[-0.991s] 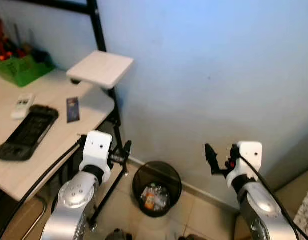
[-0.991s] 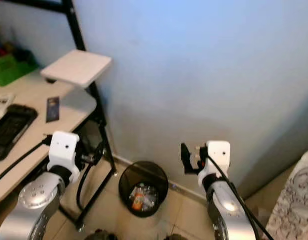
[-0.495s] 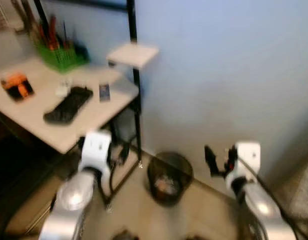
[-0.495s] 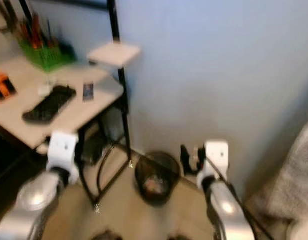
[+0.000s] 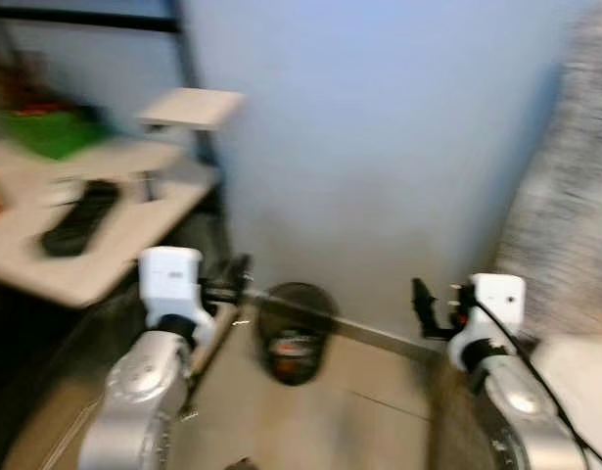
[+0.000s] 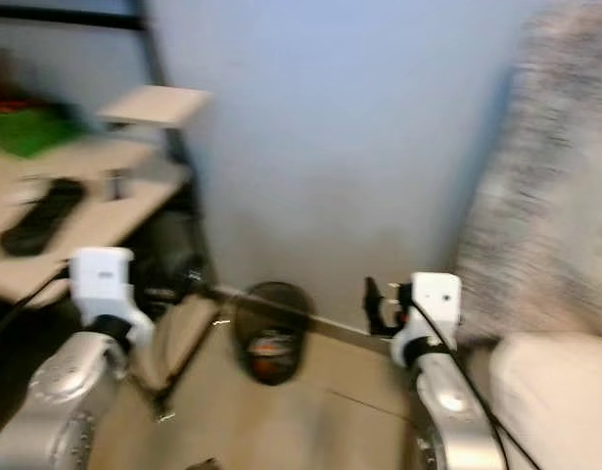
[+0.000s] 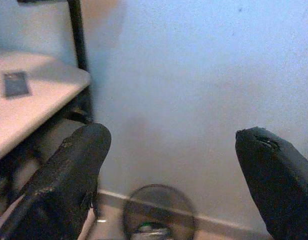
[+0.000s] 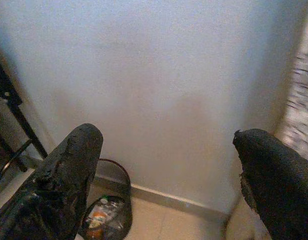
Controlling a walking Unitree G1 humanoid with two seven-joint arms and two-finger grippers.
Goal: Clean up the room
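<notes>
Room: pale blue wall straight ahead, beige tiled floor below it, and the head views are smeared with motion blur.
Bin: a round black wire-mesh wastebasket stands on the floor against the wall, just beside the desk's black legs, between the two arms.
Bin contents: there's rubbish in it, crumpled clear wrapping and something orange and red (best seen from the right wrist,); too blurred to name any item.
Desk: a light tabletop on the robot's left, black frame, with a small raised white shelf at its corner.
On the desk: a long dark flat object, and a green tray further back; what's in the tray is a blur.
Card: a small dark rectangle lies flat on the desk; any print on it can't be read.
Writing: none legible anywhere.
Left gripper: raised at mid-height by the desk edge, fingers spread wide, grasping nothing, pointed at the wall above the bin.
Right gripper: up in front too, fingers parted wide, nothing between them.
Right side: mottled grey fabric hangs by the wall, with a pale cushioned surface beneath it.
</notes>
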